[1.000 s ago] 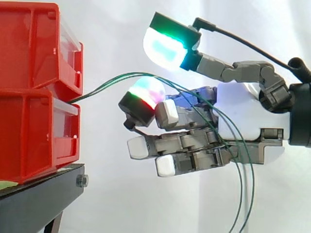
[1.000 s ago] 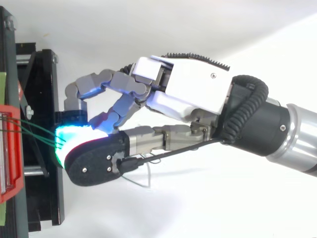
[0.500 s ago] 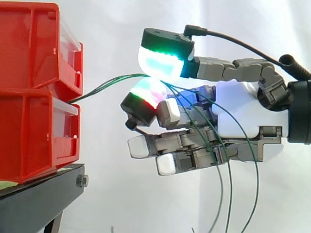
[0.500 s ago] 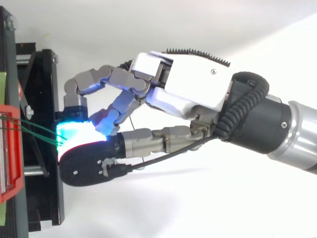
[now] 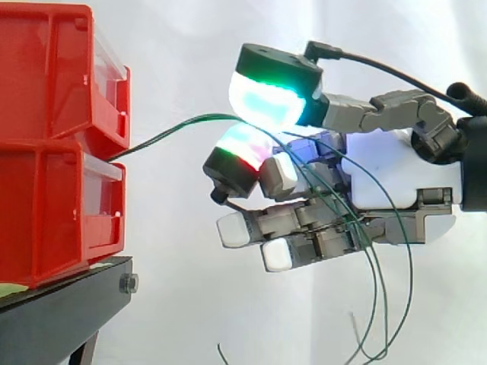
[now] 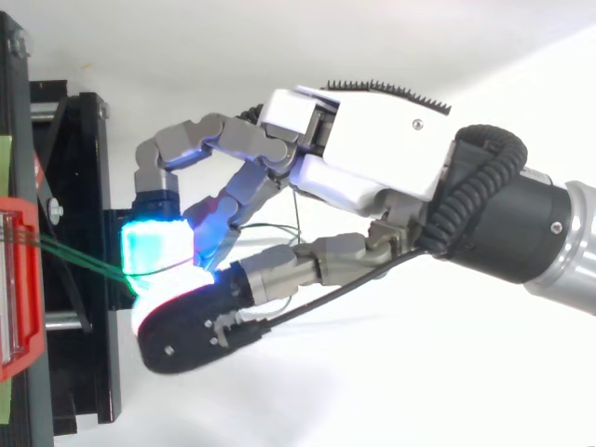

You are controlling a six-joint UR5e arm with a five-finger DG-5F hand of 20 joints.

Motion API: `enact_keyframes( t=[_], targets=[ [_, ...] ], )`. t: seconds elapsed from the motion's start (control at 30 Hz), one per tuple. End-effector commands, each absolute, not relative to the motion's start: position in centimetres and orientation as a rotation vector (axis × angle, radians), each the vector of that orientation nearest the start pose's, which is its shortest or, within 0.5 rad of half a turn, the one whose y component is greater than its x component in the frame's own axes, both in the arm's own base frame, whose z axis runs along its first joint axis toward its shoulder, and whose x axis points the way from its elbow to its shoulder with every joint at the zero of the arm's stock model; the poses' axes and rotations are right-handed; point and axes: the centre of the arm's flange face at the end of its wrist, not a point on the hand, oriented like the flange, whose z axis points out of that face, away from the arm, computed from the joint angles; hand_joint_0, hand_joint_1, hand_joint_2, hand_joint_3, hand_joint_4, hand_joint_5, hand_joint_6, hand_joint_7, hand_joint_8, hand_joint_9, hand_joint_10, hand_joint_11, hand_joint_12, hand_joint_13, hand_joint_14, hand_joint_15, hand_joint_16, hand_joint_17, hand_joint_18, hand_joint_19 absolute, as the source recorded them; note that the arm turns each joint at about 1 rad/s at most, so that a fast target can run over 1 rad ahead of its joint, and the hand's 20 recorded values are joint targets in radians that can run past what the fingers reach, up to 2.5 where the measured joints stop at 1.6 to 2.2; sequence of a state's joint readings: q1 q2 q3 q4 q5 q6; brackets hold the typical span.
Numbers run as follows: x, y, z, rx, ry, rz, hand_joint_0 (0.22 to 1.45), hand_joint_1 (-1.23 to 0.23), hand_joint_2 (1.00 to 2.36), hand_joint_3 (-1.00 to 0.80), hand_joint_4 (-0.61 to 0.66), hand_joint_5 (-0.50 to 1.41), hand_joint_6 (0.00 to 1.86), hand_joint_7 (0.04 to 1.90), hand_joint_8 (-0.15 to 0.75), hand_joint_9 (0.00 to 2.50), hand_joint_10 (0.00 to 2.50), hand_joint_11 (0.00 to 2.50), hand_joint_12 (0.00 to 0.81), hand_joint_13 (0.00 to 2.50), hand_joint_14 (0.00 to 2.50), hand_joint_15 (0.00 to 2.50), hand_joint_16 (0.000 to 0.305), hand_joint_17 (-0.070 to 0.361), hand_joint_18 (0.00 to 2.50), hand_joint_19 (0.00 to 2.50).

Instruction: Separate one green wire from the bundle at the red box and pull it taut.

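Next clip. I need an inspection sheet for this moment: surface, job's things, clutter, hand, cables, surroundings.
Surface: black stand carrying two stacked red bins.
Job's things: green wires leave the gap between the red bins and rise in a gentle curve to the hand, not quite straight.
Clutter: nothing seen.
Hand: hand level with the bins, shut on the green wires, which are pinched between two glowing pads; the number of strands in the pinch cannot be told.
Cables: loose lengths of the green wires trail across the hand and hang below it.
Surroundings: white curtain.
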State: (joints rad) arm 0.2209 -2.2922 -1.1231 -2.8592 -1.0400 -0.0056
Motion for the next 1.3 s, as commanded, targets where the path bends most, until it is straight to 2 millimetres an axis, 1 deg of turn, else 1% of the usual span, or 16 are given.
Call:
enact_keyframes(
  t=[0.0,0.2,0.27,0.33,0.53,0.63,0.67,0.8,0.87,0.9,0.93,1.0,1.07,1.2,1.23,1.27],
  targets=[
    [76.46,-1.66,27.87,1.341,0.986,0.970,0.75,-0.93,1.00,-0.47,0.14,-0.17,0.89,1.37,0.318,1.08,0.02,0.77,0.371,0.83,0.02,0.41,0.053,0.119,0.86,0.50],
    [76.46,-1.66,27.91,1.342,0.987,0.969,0.69,-0.89,1.00,-0.50,0.19,-0.16,0.88,1.36,0.319,1.10,0.02,0.77,0.371,0.84,0.02,0.41,0.053,0.118,0.86,0.51],
    [76.53,-1.76,28.11,1.341,0.984,0.970,0.65,-0.84,1.00,-0.50,0.20,-0.16,0.88,1.31,0.321,1.12,0.02,0.77,0.376,0.86,0.02,0.42,0.053,0.119,0.87,0.52],
    [76.56,-1.87,28.35,1.341,0.980,0.971,0.64,-0.81,1.00,-0.50,0.21,-0.16,0.88,1.28,0.320,1.12,0.02,0.77,0.377,0.86,0.02,0.42,0.053,0.119,0.87,0.53],
    [76.34,-2.05,28.69,1.345,0.984,0.963,0.62,-0.78,1.00,-0.50,0.21,-0.15,0.87,1.31,0.321,1.13,0.02,0.77,0.381,0.87,0.02,0.42,0.053,0.120,0.88,0.54],
    [76.33,-2.04,28.68,1.343,0.988,0.961,0.60,-0.80,1.00,-0.50,0.21,-0.15,0.87,1.31,0.326,1.14,0.02,0.77,0.382,0.87,0.02,0.43,0.054,0.121,0.88,0.54],
    [76.33,-2.16,28.68,1.344,0.987,0.960,0.60,-0.83,1.00,-0.50,0.21,-0.15,0.87,1.30,0.325,1.14,0.02,0.77,0.383,0.87,0.02,0.42,0.054,0.121,0.88,0.53],
    [76.33,-2.04,28.68,1.342,0.989,0.960,0.66,-0.86,1.00,-0.50,0.19,-0.15,0.87,1.36,0.322,1.14,0.02,0.77,0.378,0.86,0.02,0.42,0.053,0.120,0.88,0.52],
    [76.33,-2.04,28.68,1.342,0.989,0.960,0.68,-0.88,1.01,-0.40,0.17,-0.15,0.87,1.42,0.322,1.14,0.02,0.77,0.377,0.86,0.02,0.42,0.053,0.119,0.88,0.52],
    [76.33,-2.04,28.68,1.342,0.989,0.960,0.68,-0.89,1.01,-0.39,0.17,-0.15,0.87,1.42,0.320,1.14,0.02,0.78,0.377,0.86,0.02,0.43,0.053,0.120,0.88,0.52],
    [76.34,-2.15,28.57,1.343,0.989,0.958,0.68,-0.90,1.01,-0.37,0.16,-0.16,0.88,1.37,0.323,1.12,0.02,0.79,0.377,0.85,0.02,0.42,0.053,0.120,0.87,0.52],
    [76.32,-2.05,28.68,1.343,0.988,0.959,0.70,-0.93,1.01,-0.41,0.18,-0.17,0.89,1.34,0.315,1.08,0.02,0.78,0.375,0.84,0.02,0.43,0.054,0.121,0.86,0.51],
    [76.32,-2.07,28.68,1.343,0.987,0.958,0.71,-0.96,1.00,-0.50,0.20,-0.17,0.89,1.30,0.311,1.06,0.02,0.77,0.375,0.83,0.02,0.42,0.054,0.121,0.86,0.50],
    [76.37,-2.04,28.64,1.342,0.989,0.958,0.68,-0.98,1.00,-0.50,0.19,-0.17,0.89,1.27,0.307,1.06,0.02,0.77,0.371,0.83,0.02,0.42,0.053,0.120,0.85,0.50],
    [76.36,-2.05,28.58,1.342,0.989,0.958,0.64,-0.95,1.00,-0.50,0.20,-0.17,0.88,1.27,0.308,1.07,0.02,0.77,0.367,0.83,0.02,0.42,0.053,0.119,0.85,0.51],
    [76.35,-2.16,28.58,1.342,0.988,0.957,0.60,-0.90,1.00,-0.50,0.20,-0.17,0.88,1.28,0.312,1.09,0.02,0.78,0.369,0.84,0.02,0.42,0.053,0.120,0.85,0.52]
  ],
)
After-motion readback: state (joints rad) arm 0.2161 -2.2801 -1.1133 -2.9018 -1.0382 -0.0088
